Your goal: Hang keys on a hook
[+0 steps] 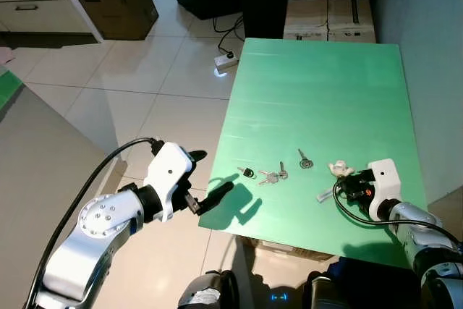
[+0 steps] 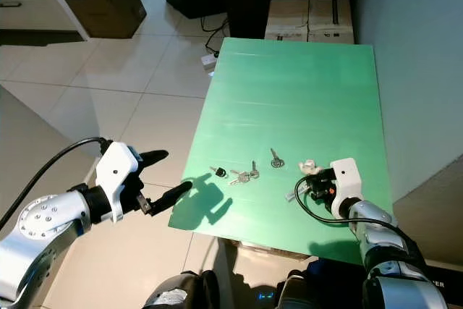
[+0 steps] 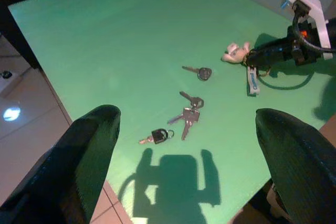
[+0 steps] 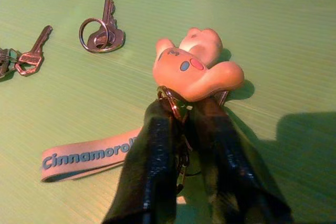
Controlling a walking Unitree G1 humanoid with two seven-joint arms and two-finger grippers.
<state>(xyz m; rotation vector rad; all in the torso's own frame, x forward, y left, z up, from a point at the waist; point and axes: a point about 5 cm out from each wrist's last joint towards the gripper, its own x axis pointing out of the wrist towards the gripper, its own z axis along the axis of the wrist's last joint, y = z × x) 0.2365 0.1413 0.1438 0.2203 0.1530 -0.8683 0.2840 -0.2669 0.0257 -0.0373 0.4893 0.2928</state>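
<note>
Pinching the key bunch (image 4: 178,106) at its ring with the right gripper (image 4: 184,129), fingers pressed together around the metal just below the charm (image 4: 197,69). Worth squeezing the ring itself rather than the soft charm, then lifting straight up so the strap (image 4: 86,156) and any keys hang free below the fingers. No hook in sight, so carrying comes next; best kept slow to stop the bunch swinging.

Lying on the green counter (image 1: 318,85), right at the right fingertips: a cream, mouse-glove-shaped charm with small blue and red dots, a grey strap printed "Cinnamoro…" trailing off beside the fingers, and possibly a key tucked under the charm, though hard to confirm under its shadow.

Beyond the fingertips, apart from the bunch: a single key on a ring (image 4: 102,32), then a cluster of three keys (image 1: 273,175), then a key with a black head (image 1: 247,172), nearest the left gripper (image 1: 210,179). Left fingers spread wide, hovering at the counter's near edge, touching nothing.
</note>
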